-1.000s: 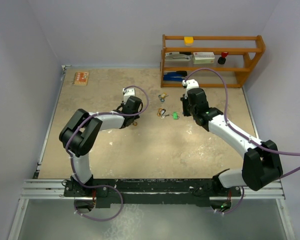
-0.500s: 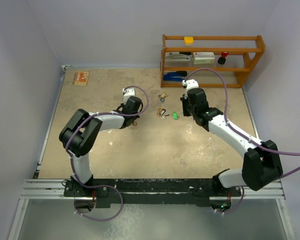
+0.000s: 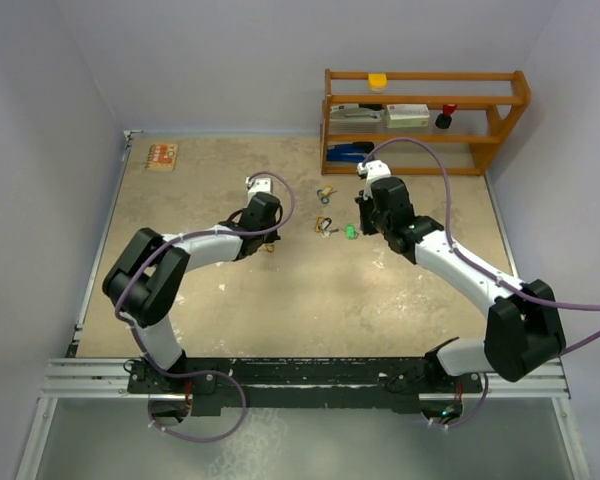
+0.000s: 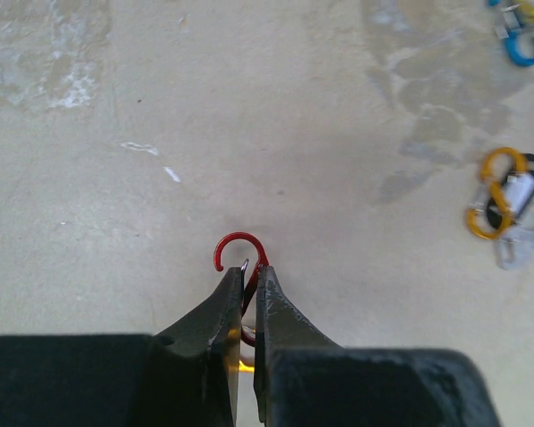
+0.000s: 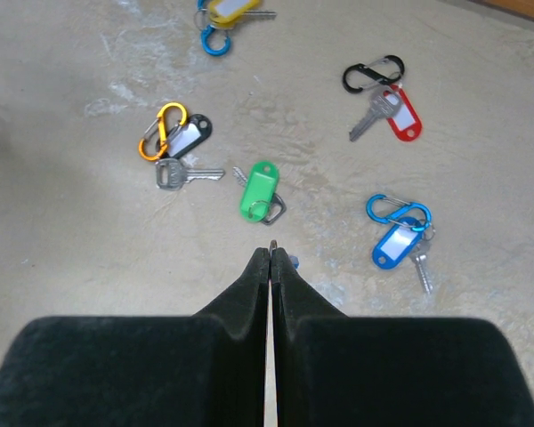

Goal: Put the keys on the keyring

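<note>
Our left tool is pinched down tight on a red clip. The hooked end of the clip pokes out past the fingertips and the rest is tucked between them. There's a speck of yellow lower down in the gap that we can't make out.

The right tool is squeezed completely closed with nothing in it. Its tips are just on the near side of the green-tagged key, and they're clear of the bench.

The keys are all lying loose on the bench, around the middle and toward the far side, some between the two tools and some to the right of the right tool's tips. Going by the right wrist view:
- Left of the green one, an orange clip is bunched with a black-rimmed white tag and a silver key.
- At the far edge of that view we get a yellow tag with a blue clip beside it.
- Over to the right, a black clip sits with a key wearing a red tag.
- Nearer than that, a blue ring clip sits with a blue tag and its key.

From the left wrist view, the orange bunch sits well apart from the red clip, off to its right. A wooden shelf stands at the far right of the bench.
</note>
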